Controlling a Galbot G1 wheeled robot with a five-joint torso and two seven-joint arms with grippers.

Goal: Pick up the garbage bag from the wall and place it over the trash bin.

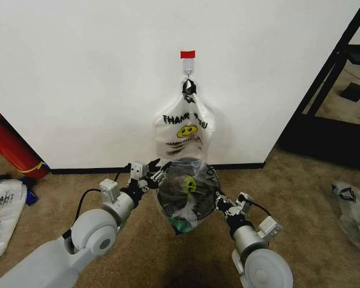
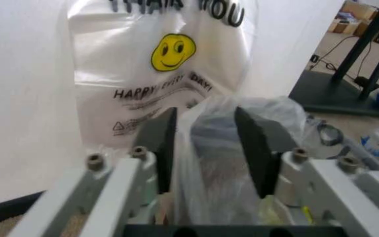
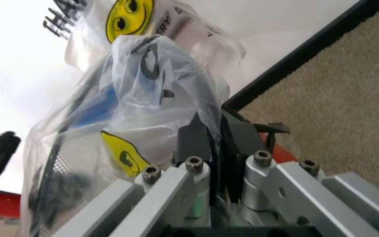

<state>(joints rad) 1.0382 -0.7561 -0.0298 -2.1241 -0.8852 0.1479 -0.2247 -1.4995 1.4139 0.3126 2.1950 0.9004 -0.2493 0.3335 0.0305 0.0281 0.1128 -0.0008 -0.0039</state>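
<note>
Bag (image 1: 186,195) draped over bin (image 1: 181,210) at 6 o'clock below wall (image 1: 78,78) hook (image 1: 188,75); left hand (image 1: 153,174) clamps its rim film, right hand (image 1: 219,201) pinches opposite rim.

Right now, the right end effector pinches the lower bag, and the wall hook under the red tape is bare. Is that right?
No: the hook is not bare; the head view shows a printed bag hanging from it. The right end effector does pinch the garbage bag, left end effector opposite.
</note>
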